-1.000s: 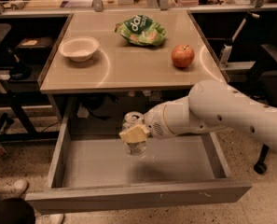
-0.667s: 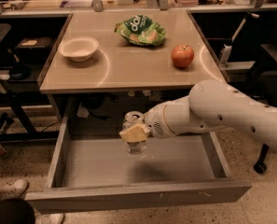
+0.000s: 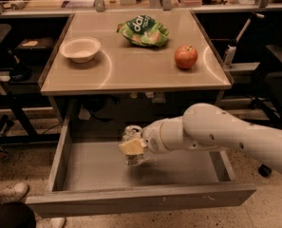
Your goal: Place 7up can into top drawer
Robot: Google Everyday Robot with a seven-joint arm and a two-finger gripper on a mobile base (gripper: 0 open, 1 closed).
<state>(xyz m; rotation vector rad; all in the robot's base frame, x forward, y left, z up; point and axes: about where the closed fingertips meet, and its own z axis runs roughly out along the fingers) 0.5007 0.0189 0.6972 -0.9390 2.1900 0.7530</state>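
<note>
Silver and green, the can [image 3: 132,131] sits in the gripper [image 3: 133,147], inside the open drawer [image 3: 140,197]. The gripper is closed around the can. One tan finger [image 3: 132,146] lies across the front of the can, and the other finger is hidden behind it. The can stands up straight, and its shiny top pokes out just above the finger. The bottom of the can is low, close to the grey floor of the drawer, but I cannot tell if it touches the floor.

The big white arm [image 3: 226,134] comes in from the right of the gripper and reaches over the right side of the drawer. The drawer is pulled far out. Its front panel is below the gripper, nearer to us, and its left wall is well off to the left of the gripper.

Above the gripper is the tan table [image 3: 131,75]. On it, up and to the left of the gripper, is a white bowl [image 3: 80,49]. Up and to the right is a red apple [image 3: 185,57]. Farther up, almost straight above the gripper, is a green chip bag [image 3: 143,31]. These three things sit apart from each other.
</note>
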